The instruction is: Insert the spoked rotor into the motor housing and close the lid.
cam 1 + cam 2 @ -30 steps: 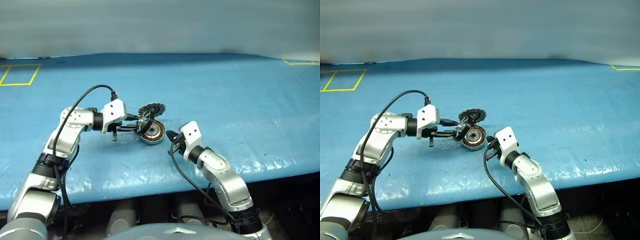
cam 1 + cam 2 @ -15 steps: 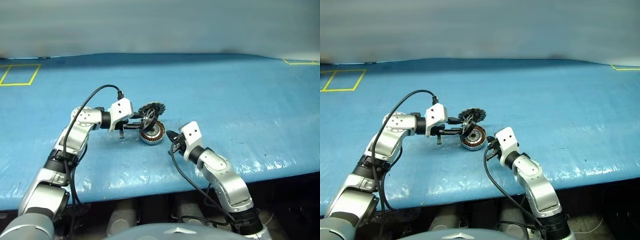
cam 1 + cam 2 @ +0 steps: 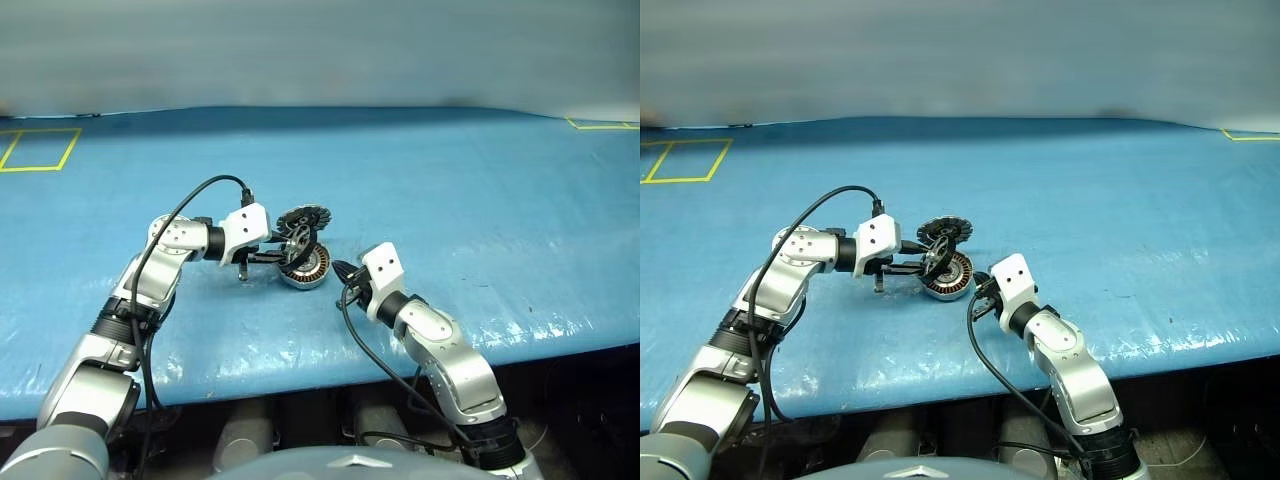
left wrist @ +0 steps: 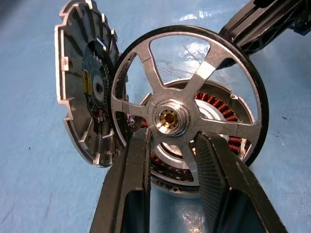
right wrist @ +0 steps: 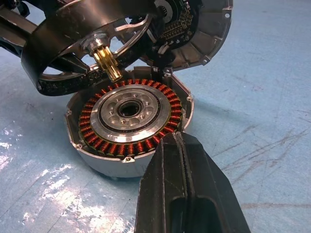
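Observation:
My left gripper (image 4: 170, 141) holds the spoked rotor (image 4: 187, 104), with its fingers (image 4: 129, 189) on either side of the silver hub. The rotor (image 5: 82, 43) hangs tilted just above the motor housing (image 5: 129, 116), its brass shaft pointing down towards the ring of copper windings. The lid (image 3: 303, 217) stands upright and open at the housing's far edge, dark ribbed face towards the rotor. My right gripper (image 5: 174, 138) is shut, its tips just short of the housing's right side.
The housing sits on a blue mat (image 3: 480, 200) that covers the table. Yellow tape squares (image 3: 40, 148) mark its far left and far right corners. Black cables (image 3: 190, 205) loop from both wrists.
My left gripper has carried the rotor a little to the right and lower, closer over the housing. The right arm and the housing have stayed put.

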Controlling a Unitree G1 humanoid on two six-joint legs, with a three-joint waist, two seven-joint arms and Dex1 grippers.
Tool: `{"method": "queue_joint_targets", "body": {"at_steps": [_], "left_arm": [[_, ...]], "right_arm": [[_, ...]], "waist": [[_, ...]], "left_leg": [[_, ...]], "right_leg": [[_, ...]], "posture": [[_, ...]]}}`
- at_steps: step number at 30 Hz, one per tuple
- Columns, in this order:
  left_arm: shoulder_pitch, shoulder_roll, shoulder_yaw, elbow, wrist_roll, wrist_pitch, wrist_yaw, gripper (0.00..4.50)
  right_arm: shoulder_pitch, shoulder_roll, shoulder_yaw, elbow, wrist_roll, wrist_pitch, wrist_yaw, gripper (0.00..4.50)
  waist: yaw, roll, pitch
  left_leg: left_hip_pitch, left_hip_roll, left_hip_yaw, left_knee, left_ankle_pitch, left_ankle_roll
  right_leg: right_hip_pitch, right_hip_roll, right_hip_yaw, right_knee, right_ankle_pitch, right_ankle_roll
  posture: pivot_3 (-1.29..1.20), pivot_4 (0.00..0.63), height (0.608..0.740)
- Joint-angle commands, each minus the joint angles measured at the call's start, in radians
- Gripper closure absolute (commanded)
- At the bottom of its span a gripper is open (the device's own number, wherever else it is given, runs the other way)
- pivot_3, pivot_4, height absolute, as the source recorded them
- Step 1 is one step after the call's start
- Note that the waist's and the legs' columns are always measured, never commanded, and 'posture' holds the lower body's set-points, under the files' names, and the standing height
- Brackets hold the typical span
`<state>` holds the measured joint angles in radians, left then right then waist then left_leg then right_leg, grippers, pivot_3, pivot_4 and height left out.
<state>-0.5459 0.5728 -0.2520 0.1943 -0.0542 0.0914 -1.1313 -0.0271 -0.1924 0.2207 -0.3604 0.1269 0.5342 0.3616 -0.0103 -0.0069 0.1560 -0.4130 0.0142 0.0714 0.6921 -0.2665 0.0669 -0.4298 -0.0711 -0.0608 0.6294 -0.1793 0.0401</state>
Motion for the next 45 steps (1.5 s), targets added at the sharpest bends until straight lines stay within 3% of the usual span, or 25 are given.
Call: {"method": "queue_joint_targets", "body": {"at_steps": [1,43,44,45], "left_arm": [[-0.021,0.007,-0.008,-0.005,0.016,-0.027,-0.006,3.54],[-0.073,-0.010,-0.049,0.087,0.116,-0.142,0.009,3.54],[-0.074,-0.012,-0.047,0.090,0.123,-0.148,0.020,2.81],[-0.075,-0.013,-0.047,0.093,0.131,-0.153,0.031,2.58]], "right_arm": [[-0.006,0.006,-0.005,-0.015,0.010,-0.017,-0.002,4.50],[0.050,-0.009,-0.029,0.009,0.028,-0.088,0.028,4.50],[0.049,-0.009,-0.029,0.008,0.028,-0.088,0.028,4.50],[0.049,-0.009,-0.029,0.008,0.028,-0.088,0.027,4.50]], "waist": [[0.000,0.000,0.000],[0.001,0.000,0.000],[0.001,0.000,0.000],[0.001,0.000,0.000]], "left_leg": [[0.000,0.000,0.000,0.000,0.000,0.000],[0.000,0.000,0.000,0.000,-0.002,0.003],[0.000,0.000,0.000,0.000,-0.002,0.003],[0.000,0.000,0.000,0.000,-0.002,0.003]], "right_leg": [[0.000,0.000,0.000,0.000,0.000,0.000],[0.000,0.000,0.000,0.000,0.000,0.000],[0.000,0.000,0.000,0.000,0.000,0.000],[0.000,0.000,0.000,0.000,0.000,0.000]], "posture": [[0.00,0.150,0.740],[0.00,0.150,0.740],[0.00,0.150,0.740],[0.00,0.150,0.740]]}}
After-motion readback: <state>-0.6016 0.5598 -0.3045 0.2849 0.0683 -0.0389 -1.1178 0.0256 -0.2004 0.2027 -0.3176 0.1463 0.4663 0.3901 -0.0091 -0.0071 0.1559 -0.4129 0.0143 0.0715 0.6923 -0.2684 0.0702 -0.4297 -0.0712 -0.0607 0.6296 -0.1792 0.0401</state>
